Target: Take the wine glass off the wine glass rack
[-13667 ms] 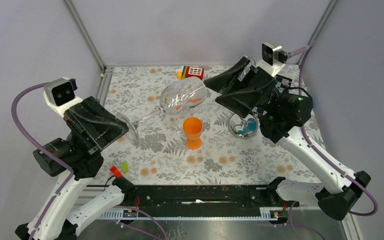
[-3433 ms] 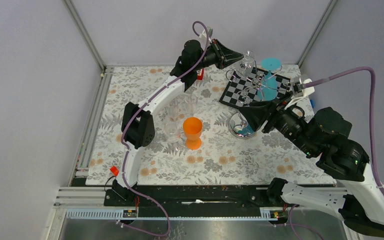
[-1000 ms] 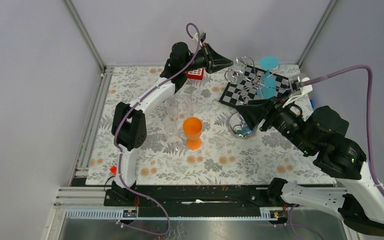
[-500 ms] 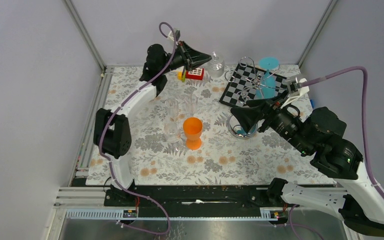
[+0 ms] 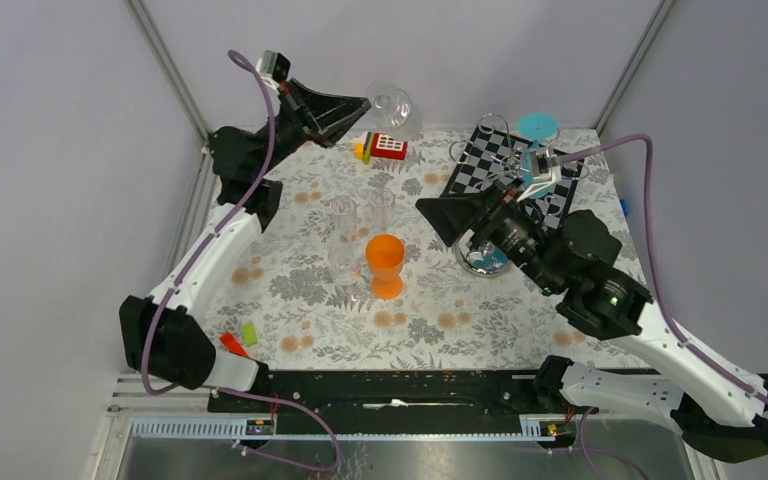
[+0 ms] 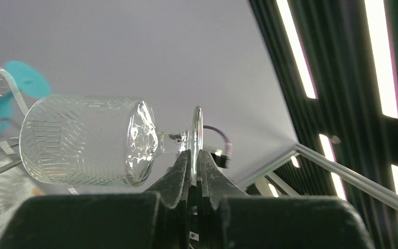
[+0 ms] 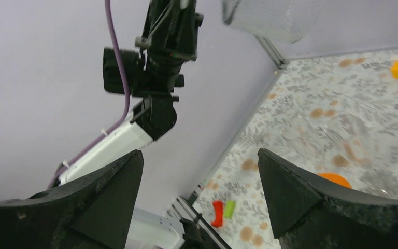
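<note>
The clear ribbed wine glass [image 5: 392, 108] is off the rack and lies sideways in the air at the back wall. My left gripper [image 5: 362, 104] is shut on its foot disc. In the left wrist view the fingers [image 6: 182, 168] pinch the disc [image 6: 197, 132], and the bowl [image 6: 83, 140] points left. The chrome wire rack [image 5: 500, 160] stands at the back right on its ring base [image 5: 463, 256], with a teal glass [image 5: 538, 130] hanging on it. My right gripper [image 5: 430, 212] is open and empty, left of the rack, above the table [image 7: 199, 155].
A checkered board [image 5: 550, 205] lies under the rack. An orange cup [image 5: 387, 262] and three clear glasses [image 5: 344, 214] stand mid-table. A red box [image 5: 388, 146] sits at the back. Small red [image 5: 231, 343] and green [image 5: 250, 333] pieces lie front left.
My left arm has swung left and back from the rack, carrying the wine glass up toward the back wall. My right gripper has moved left, away from the rack.
</note>
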Controlling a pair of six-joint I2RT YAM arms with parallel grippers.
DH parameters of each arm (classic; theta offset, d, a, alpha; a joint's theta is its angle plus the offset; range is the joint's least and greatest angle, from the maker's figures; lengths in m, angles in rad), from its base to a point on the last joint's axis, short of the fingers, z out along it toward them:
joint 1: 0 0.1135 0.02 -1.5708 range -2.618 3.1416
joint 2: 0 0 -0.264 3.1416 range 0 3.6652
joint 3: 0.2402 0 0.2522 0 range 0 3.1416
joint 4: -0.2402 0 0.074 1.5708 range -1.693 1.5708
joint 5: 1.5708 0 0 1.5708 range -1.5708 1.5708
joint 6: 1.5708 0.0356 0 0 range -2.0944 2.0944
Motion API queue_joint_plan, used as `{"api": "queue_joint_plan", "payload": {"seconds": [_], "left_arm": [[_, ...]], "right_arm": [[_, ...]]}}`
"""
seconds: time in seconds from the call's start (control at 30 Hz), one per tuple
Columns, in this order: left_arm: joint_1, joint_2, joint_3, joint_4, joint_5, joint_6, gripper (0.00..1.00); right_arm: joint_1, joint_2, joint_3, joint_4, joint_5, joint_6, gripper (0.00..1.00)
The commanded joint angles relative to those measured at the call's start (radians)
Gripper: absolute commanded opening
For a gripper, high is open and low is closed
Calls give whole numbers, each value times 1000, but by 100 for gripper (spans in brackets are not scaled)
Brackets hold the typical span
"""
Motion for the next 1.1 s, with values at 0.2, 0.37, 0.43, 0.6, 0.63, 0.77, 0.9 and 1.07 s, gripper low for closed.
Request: {"api": "queue_joint_plan", "payload": {"seconds": [0.2, 0.37, 0.43, 0.6, 0.63, 0.77, 0.9, 1.07], "left_arm": [[1, -173, -61, 269, -202, -373, 0], [1, -243, -109, 273, -262, -443, 0], [1, -271, -125, 248, -276, -437, 0], [1, -312, -145, 254, -301, -443, 0], [2, -320, -149, 255, -301, -445, 0], [1, -342, -159, 261, -297, -454, 0], [1, -361, -167, 289, -299, -475, 0], [1, -370, -137, 288, -285, -488, 0]], "right_arm": [[-2, 71, -23, 612, -52, 5, 96], [-19, 94, -6, 668, -38, -19, 98], [-33, 105, 6, 667, -52, -10, 98], [-89, 164, 30, 696, -129, 51, 98], [-103, 178, 36, 707, -153, 62, 98], [-166, 245, 74, 770, -325, 143, 98], [-185, 308, 121, 824, -435, 190, 98], [-224, 399, 159, 988, -573, 311, 96]]}}
